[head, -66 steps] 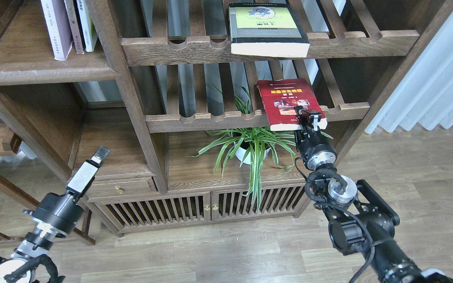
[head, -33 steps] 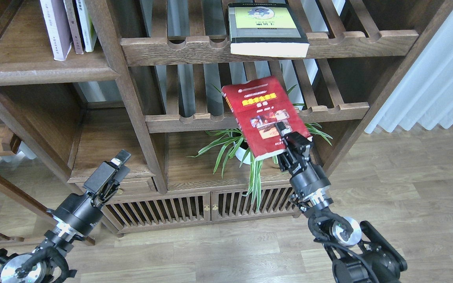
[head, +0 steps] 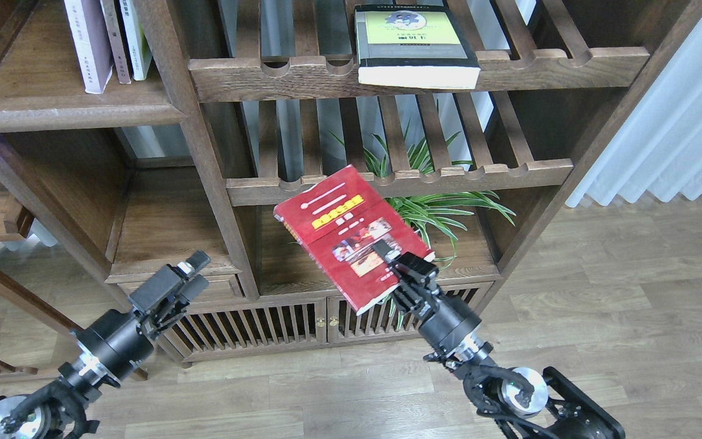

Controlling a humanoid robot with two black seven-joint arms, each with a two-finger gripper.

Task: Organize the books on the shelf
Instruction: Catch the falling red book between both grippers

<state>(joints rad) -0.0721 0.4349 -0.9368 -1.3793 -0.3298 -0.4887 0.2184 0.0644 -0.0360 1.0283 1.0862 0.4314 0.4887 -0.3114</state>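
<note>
Hidden / cut off / unreadable

Red book [head: 351, 241] covers pot of plant [head: 430, 201] and one finger of right gripper [head: 401, 268]. Grey-black book [head: 415, 42] and the standing books [head: 107, 42] top left clipped by top edge. Book titles too small to read. Left gripper [head: 195, 265] seen from the side, can't tell whether fingers are apart. Both arms cut off at bottom edge.

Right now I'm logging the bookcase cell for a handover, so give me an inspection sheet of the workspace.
Surface: solid shelf upper left, three upright books at its right side.
Job's things: red book off the racks, tilted in mid-air; grey-black book flat on upper slatted rack.
Clutter: spider plant behind the red book.
Grippers: right gripper clamped on red book's lower corner; left gripper holds nothing, can't tell whether fingers are open.
Cables: black cable looped at right wrist.
Surroundings: wood floor, white curtain.
</note>
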